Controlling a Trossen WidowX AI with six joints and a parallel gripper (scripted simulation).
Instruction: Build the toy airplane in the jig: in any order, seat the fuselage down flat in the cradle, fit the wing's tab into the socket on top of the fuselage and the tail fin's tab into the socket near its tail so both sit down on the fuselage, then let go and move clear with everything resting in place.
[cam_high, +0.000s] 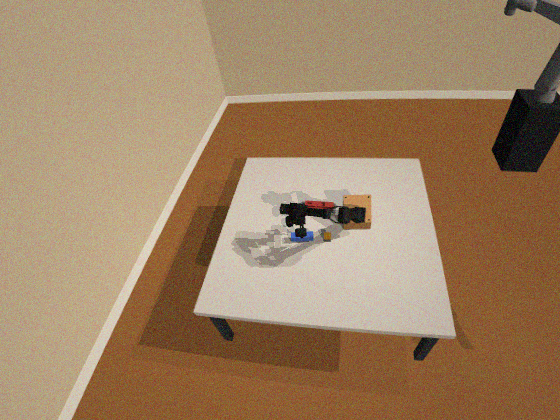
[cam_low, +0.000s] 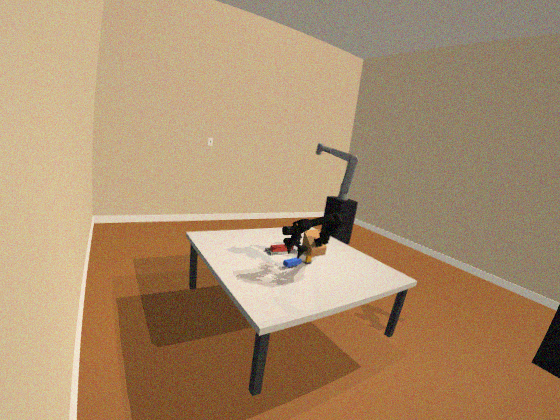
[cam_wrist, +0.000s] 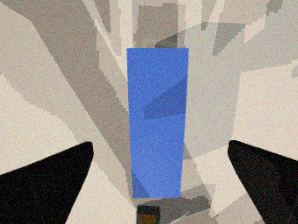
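Note:
The blue wing (cam_high: 308, 236) (cam_low: 291, 263) (cam_wrist: 157, 135) lies on the table. My open, empty gripper (cam_high: 300, 232) (cam_low: 295, 253) (cam_wrist: 160, 143) is above it; in the wrist view the wing shows between the two fingertips, its long side running between them. The small orange-yellow tail fin (cam_high: 327, 236) (cam_low: 308, 259) (cam_wrist: 149, 219) stands close to one end of the wing, partly cut off in the wrist view. The red fuselage (cam_high: 320, 204) (cam_low: 278, 248) is at the grey cradle, behind the arm; how deep it sits is too small to tell.
The orange-brown block (cam_high: 356, 201) (cam_low: 320, 249) stands at the arm's base, right of the fuselage. The arm (cam_high: 320, 213) reaches over beside the fuselage. The white table (cam_high: 380, 280) (cam_low: 320, 295) carries everything, with arm shadows around the wing. A black pedestal (cam_high: 526, 130) stands off the table.

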